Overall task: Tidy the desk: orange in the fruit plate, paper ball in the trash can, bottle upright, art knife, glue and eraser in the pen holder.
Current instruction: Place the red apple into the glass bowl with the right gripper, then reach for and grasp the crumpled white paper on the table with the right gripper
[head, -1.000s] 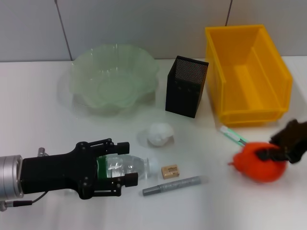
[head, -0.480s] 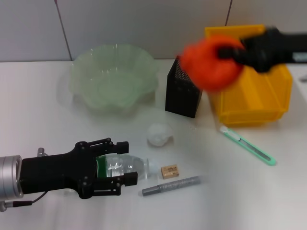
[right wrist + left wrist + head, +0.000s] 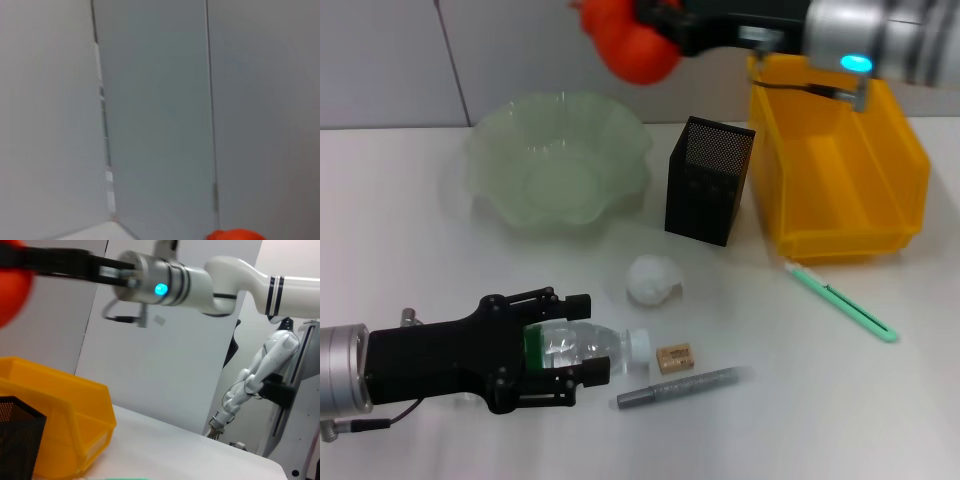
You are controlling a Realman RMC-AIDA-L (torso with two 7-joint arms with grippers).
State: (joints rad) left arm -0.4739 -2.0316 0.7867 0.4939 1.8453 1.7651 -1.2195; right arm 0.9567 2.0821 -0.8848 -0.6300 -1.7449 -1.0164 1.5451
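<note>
Counter (image 3: 410,260), white, carries everything I see from the head camera. Largest on it is the trash can (image 3: 840,160), yellow, at about two o'clock. The fruit plate (image 3: 560,165), pale green and ruffled, sits at eleven o'clock, with the black mesh pen holder (image 3: 708,180) between the two, apart from both. My right pincer (image 3: 655,25) is up at twelve o'clock, high above the plate's far rim, clamped on the orange (image 3: 628,40); the fruit shows as a red-orange edge in both wrist views. My left pincer (image 3: 570,350) lies low at seven o'clock, its jaws closed around the bottle (image 3: 582,347), which lies on its side with the cap pointing toward three o'clock. The paper ball (image 3: 653,279) rests near centre, just beyond the bottle. A green art knife (image 3: 840,301) lies at four o'clock, near the can's front wall. A grey pen-like stick (image 3: 680,387) lies at six o'clock, and the tan eraser (image 3: 674,358) sits just beside it, close to the bottle cap.
</note>
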